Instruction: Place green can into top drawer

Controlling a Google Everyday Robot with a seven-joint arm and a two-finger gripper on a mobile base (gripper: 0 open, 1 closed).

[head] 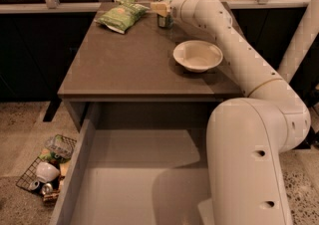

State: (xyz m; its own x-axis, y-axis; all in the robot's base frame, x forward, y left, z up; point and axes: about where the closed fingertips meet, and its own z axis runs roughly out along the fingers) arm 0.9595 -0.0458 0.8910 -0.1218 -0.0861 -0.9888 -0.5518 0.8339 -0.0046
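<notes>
One green can (165,21) stands at the tabletop's (124,64) far edge, its label markings unreadable; the gripper (162,9) sits against it, whether gripping cannot be told. Top drawer (139,179) lies open below.

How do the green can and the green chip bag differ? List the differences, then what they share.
The green can stands upright; the chip bag lies flat. The can is a narrow cylinder with a silver top; the bag is wide and crinkled. The gripper is at the can; the bag lies apart from it. Both are green, at the far end of the table.
</notes>
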